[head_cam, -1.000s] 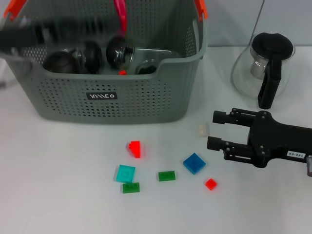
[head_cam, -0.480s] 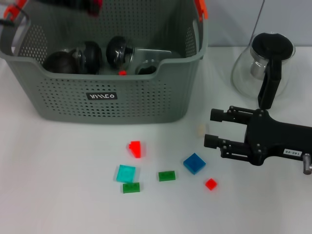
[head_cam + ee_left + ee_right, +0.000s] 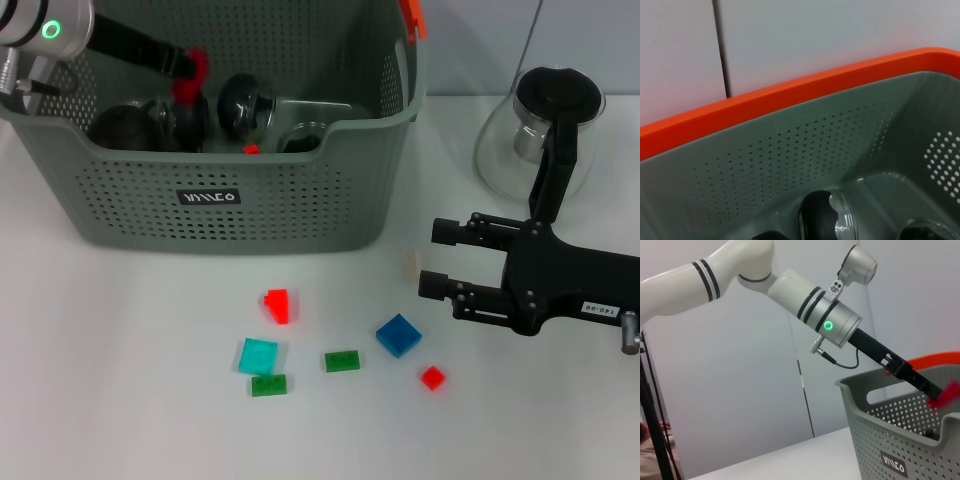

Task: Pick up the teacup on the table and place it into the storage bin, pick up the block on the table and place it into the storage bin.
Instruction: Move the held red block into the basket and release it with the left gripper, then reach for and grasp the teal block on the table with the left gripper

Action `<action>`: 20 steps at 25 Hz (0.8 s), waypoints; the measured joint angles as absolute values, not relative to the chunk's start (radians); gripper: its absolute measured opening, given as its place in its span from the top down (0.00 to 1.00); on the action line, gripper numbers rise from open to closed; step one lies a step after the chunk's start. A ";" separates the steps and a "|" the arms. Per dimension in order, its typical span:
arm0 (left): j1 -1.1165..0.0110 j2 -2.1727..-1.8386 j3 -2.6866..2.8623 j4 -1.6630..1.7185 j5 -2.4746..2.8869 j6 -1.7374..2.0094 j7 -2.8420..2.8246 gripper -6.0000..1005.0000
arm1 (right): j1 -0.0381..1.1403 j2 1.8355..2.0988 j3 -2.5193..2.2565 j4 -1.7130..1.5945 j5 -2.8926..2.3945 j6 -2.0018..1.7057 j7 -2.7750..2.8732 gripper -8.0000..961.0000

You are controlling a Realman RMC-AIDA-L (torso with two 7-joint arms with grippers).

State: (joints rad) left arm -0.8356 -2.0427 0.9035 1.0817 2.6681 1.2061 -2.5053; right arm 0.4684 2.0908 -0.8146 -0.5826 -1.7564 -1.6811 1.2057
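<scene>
My right gripper (image 3: pixel 428 258) hovers well above the table with its jaws spread, and in my head view a small pale block (image 3: pixel 411 264) shows just off their tips, roughly in line with the gap. My left gripper (image 3: pixel 188 72) reaches down inside the bin (image 3: pixel 230 205); I cannot tell how its jaws stand, only that a red thing shows above the dark round pieces already in there. I cannot pick out a teacup with any certainty among them.

My worry is the pale block: it is tiny, nearly the table's colour, and looks smooth, so I judge a slightly off approach would nudge it away rather than take it in. The lower jaw also shows near the blue block (image 3: pixel 398 334) and the red block (image 3: pixel 432 377), which a sweep lower down could scatter. The glass teapot (image 3: pixel 545 135) stands close behind the right arm, so a careless lift could clip its black handle.

The bin is grey perforated plastic with orange handle ends (image 3: pixel 411 17); the blocks are hard, flat, glossy.
</scene>
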 joint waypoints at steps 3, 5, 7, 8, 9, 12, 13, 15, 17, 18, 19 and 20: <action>-0.825 -2.046 0.892 1.099 2.640 1.206 -2.509 0.65 | 0.469 2.091 -0.814 -0.583 -1.756 -1.681 1.206 0.25; -0.805 -2.053 0.882 1.125 2.604 1.206 -2.506 0.64 | 0.469 2.091 -0.815 -0.583 -1.756 -1.681 1.206 0.25; -0.759 -2.074 0.852 1.183 2.502 1.201 -2.473 0.63 | 0.469 2.091 -0.814 -0.583 -1.756 -1.681 1.206 0.25; -0.730 -2.088 0.830 1.213 2.428 1.199 -2.436 0.63 | 0.468 2.091 -0.815 -0.582 -1.756 -1.681 1.206 0.25; -0.697 -2.100 0.805 1.234 2.345 1.201 -2.389 0.63 | 0.467 2.091 -0.814 -0.583 -1.756 -1.681 1.206 0.25; -0.591 -2.117 0.745 1.219 1.956 1.273 -2.168 0.37 | 0.466 2.092 -0.815 -0.583 -1.756 -1.683 1.206 0.25; -0.562 -2.114 0.735 1.186 1.811 1.321 -2.096 0.36 | 0.465 2.092 -0.814 -0.583 -1.757 -1.684 1.206 0.25; -0.526 -2.093 0.722 1.093 1.568 1.449 -1.984 0.33 | 0.464 2.092 -0.814 -0.583 -1.759 -1.686 1.207 0.25; -0.516 -2.072 0.694 1.013 1.422 1.580 -1.935 0.30 | 0.462 2.092 -0.817 -0.583 -1.763 -1.686 1.209 0.25; -0.515 -2.065 0.673 0.982 1.374 1.641 -1.924 0.31 | 0.461 2.092 -0.820 -0.583 -1.764 -1.687 1.209 0.25; -0.515 -2.057 0.644 0.957 1.349 1.702 -1.921 0.31 | 0.460 2.091 -0.822 -0.583 -1.764 -1.690 1.209 0.25; -0.514 -2.053 0.617 0.943 1.345 1.761 -1.919 0.31 | 0.458 2.090 -0.824 -0.583 -1.766 -1.692 1.210 0.25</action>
